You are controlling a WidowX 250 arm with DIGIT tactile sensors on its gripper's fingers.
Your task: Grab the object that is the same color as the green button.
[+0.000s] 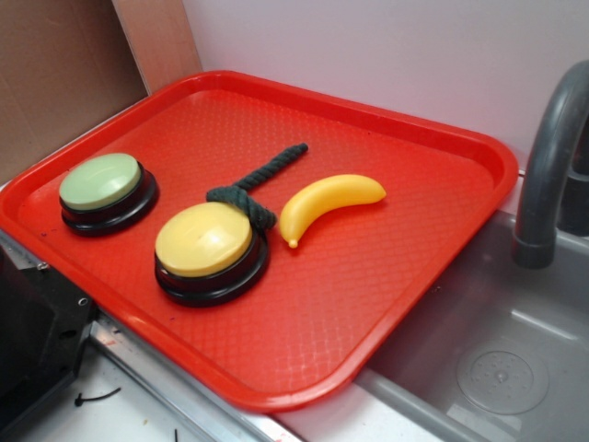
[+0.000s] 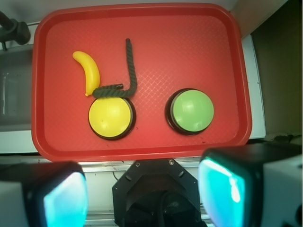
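Note:
A dark green twisted rope (image 1: 260,181) (image 2: 129,71) lies on the red tray (image 1: 386,276) (image 2: 189,52). Its looped end rests against the yellow-topped button (image 1: 204,241) (image 2: 111,117). The pale green button (image 1: 101,182) (image 2: 191,110) on a black base sits near the tray's left end in the exterior view. My gripper (image 2: 147,194) is high above the tray's near edge, over the robot base. It stands open, its teal-padded fingers (image 2: 222,189) wide apart with nothing between them. The gripper does not show in the exterior view.
A yellow plastic banana (image 1: 327,203) (image 2: 88,71) lies beside the rope. A grey faucet (image 1: 552,157) and sink basin (image 1: 497,368) stand to the tray's right in the exterior view. The black robot base (image 2: 158,189) is below the gripper. Cardboard (image 1: 64,64) stands behind.

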